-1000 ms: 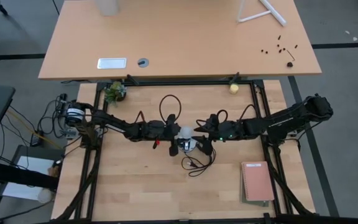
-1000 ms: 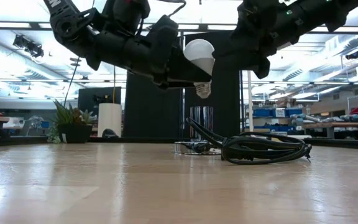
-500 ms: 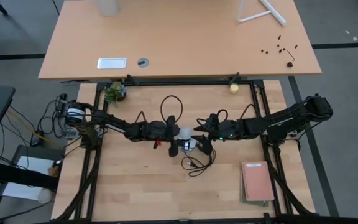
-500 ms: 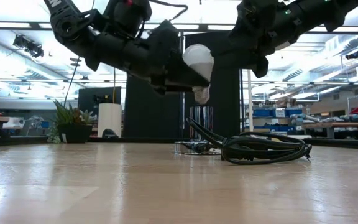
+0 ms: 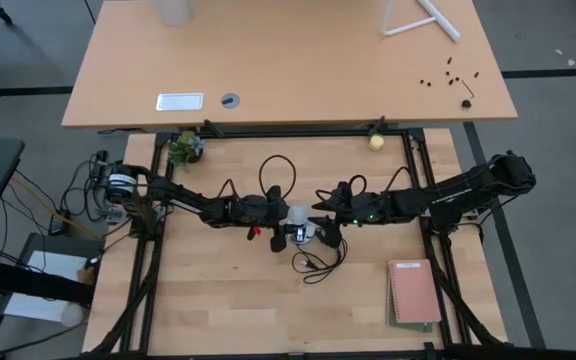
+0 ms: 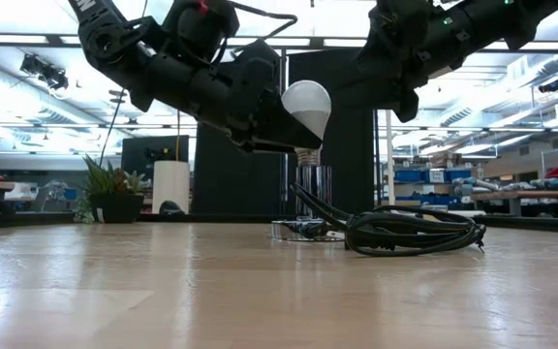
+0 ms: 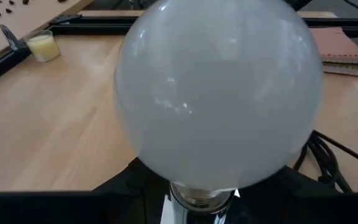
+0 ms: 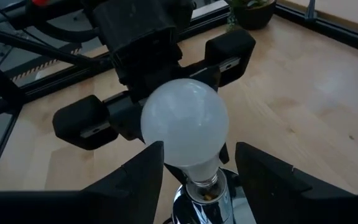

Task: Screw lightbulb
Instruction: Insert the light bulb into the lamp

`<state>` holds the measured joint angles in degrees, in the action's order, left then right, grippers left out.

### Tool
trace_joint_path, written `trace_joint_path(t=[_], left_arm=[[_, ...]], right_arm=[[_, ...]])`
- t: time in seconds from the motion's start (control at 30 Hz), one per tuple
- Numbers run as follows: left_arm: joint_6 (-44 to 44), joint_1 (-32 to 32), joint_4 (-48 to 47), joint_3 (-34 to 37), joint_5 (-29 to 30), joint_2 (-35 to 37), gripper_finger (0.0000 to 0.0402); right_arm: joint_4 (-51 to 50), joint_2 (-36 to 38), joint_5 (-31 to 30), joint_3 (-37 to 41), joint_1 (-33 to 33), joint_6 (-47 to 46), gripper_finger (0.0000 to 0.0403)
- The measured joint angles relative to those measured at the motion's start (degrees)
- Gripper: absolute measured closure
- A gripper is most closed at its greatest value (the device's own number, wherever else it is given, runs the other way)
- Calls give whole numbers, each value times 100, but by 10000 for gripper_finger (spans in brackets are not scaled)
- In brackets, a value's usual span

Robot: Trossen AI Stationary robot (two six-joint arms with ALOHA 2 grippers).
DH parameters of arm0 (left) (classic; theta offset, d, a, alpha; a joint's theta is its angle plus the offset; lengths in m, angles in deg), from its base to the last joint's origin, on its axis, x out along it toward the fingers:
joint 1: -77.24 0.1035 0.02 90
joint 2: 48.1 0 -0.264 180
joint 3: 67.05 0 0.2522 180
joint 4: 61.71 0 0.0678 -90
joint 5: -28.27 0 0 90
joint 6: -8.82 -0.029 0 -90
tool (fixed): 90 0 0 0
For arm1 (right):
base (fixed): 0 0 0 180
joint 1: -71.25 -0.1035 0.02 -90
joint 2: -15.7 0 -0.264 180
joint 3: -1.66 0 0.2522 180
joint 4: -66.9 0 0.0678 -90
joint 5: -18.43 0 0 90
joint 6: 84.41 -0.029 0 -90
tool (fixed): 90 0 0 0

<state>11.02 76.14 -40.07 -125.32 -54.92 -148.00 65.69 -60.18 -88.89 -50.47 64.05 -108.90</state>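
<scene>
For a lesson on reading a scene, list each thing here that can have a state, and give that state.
lightbulb: upright, held, base at the socket's mouth
left end effector: shut on the lightbulb
right end effector: beside the bulb, part open, empty
socket: upright, under the bulb
cord: coiled on the table
notebook: closed, lying flat

Both arms meet mid-table, the left gripper [image 5: 280, 226] and right gripper [image 5: 320, 228] flanking the lightbulb [image 5: 298, 215]; a notebook [image 5: 413, 291] lies near the front right corner.
</scene>
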Motion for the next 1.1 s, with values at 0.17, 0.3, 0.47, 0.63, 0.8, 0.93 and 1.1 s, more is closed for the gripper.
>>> trace_joint_path(t=[0.17, 0.3, 0.47, 0.63, 0.8, 0.93, 1.1], left_arm=[[132, 91, 65, 0, -160, -55, 231], [223, 102, 122, -29, -321, -138, 231], [251, 102, 110, -42, -343, -191, 231], [109, 100, 144, -44, -450, -289, 231], [-156, 98, 199, -72, -460, -389, 231], [-157, 96, 137, -70, -481, -380, 231], [-43, 82, 172, -68, -546, -378, 221]], right_arm=[[-7, 0, -81, 0, 27, 68, 194], [-278, 0, 74, 0, 147, 196, 194], [-861, 2, 376, 0, 86, -77, 194], [-1213, -175, 328, 0, -125, -294, 194], [-413, -748, 177, -1, -184, -249, 194], [-67, -1085, 156, 3, -137, -130, 194], [-20, -1078, 225, 0, -85, -98, 194]])
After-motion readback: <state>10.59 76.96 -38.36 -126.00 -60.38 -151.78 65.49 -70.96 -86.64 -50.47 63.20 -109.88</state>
